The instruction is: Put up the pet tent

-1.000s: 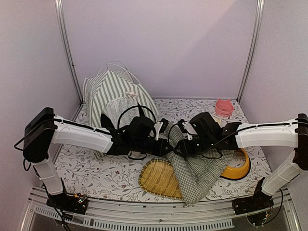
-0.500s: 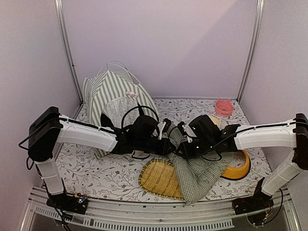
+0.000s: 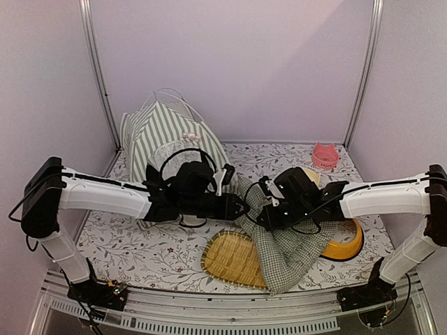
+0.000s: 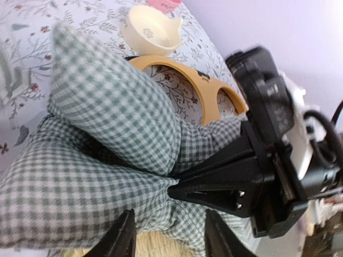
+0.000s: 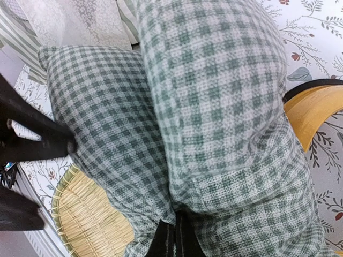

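From above: shows pet tent [image 3: 164, 132] upright at back-left of counter [image 3: 126, 244], behind left arm [image 3: 105, 197].
Left wrist: shows left jaws released, parted before checked cushion [image 4: 107, 118].
Right wrist: shows right jaws clenched on a cushion fold, beside straw tray [image 5: 91, 220].

- The top external camera looks down from above and behind the near edge of the floral-print tabletop [image 3: 140, 251], far enough back to take all of it in.
- The left wrist camera sits very near the green-and-white checked fabric cushion [image 4: 107, 118], facing across it to the black right gripper [image 4: 171, 187] at centre right.
- The right wrist camera is closer still on that cushion; all 3 views share it.
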